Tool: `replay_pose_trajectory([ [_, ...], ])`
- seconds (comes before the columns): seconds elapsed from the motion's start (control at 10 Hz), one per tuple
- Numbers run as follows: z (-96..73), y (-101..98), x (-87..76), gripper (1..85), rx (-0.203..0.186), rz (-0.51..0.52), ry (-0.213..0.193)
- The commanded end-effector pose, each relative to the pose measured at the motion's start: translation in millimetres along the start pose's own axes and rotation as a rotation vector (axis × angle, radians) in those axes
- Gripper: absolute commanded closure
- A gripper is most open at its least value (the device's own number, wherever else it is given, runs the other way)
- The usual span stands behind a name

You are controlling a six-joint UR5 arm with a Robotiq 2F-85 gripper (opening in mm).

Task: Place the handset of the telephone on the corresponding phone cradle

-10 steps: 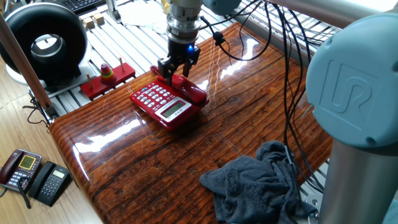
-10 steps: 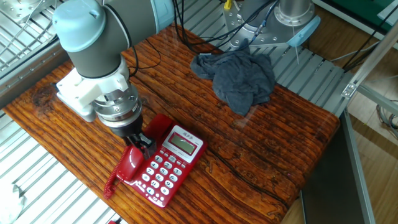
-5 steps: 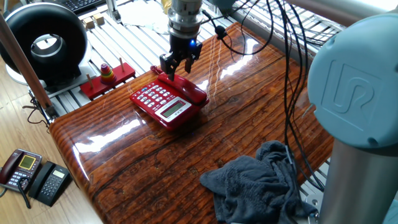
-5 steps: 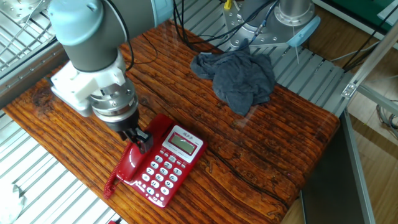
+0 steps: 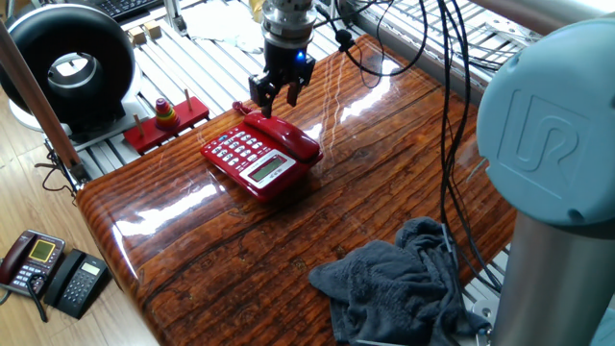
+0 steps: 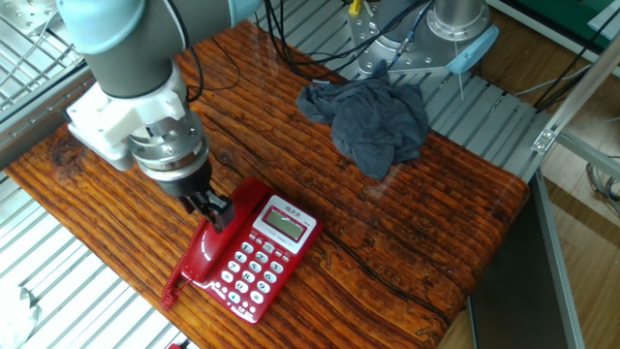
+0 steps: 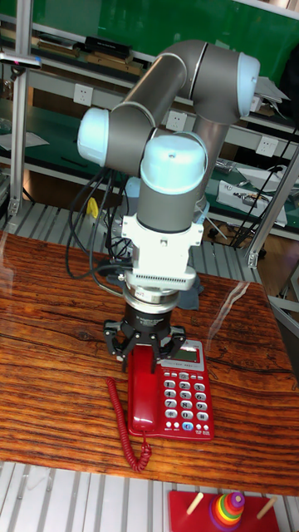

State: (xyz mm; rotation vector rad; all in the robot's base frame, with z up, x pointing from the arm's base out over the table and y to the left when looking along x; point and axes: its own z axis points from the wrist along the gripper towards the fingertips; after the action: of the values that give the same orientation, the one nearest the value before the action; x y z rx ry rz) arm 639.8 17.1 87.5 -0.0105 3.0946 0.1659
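The red telephone lies on the wooden table with its white keypad facing up. Along one side of the base lies the red handset, covering the phone cradle. Its coiled cord trails off the near end. My gripper hangs just above the middle of the handset. It is open, its fingers spread to either side of the handset and holding nothing.
A crumpled grey cloth lies at the table's other end. A red board with a ring-stacking toy sits just off the table edge near the phone. Two dark phones lie on the floor.
The gripper has risen and drawn back from the handset with its fingers apart. The handset has stayed on the phone base.
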Motion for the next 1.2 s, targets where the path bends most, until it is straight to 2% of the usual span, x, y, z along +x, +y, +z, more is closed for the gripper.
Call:
replay_pose_trajectory([
  [0.0,-8.2,-13.8,-8.4,48.3,0.031,-0.006,-0.021],
  [0.1,-12.2,-21.2,-11.8,58.3,0.056,-0.004,-0.021],
  [0.2,-17.5,-35.1,-13.0,72.0,0.112,-0.002,-0.012],
  [0.3,-18.0,-44.3,-13.3,84.7,0.145,-0.008,-0.002],
  [0.5,-12.9,-48.3,-15.7,84.7,0.148,0.013,0.021],
  [0.6,-10.7,-46.9,-18.4,84.7,0.131,0.026,0.023],
  [0.7,-10.2,-40.1,-18.6,84.7,0.090,0.041,0.024],
  [0.8,-10.8,-37.6,-16.4,84.7,0.072,0.052,0.032],
  [1.1,-9.3,-34.6,-14.1,84.7,0.060,0.056,0.047],
])
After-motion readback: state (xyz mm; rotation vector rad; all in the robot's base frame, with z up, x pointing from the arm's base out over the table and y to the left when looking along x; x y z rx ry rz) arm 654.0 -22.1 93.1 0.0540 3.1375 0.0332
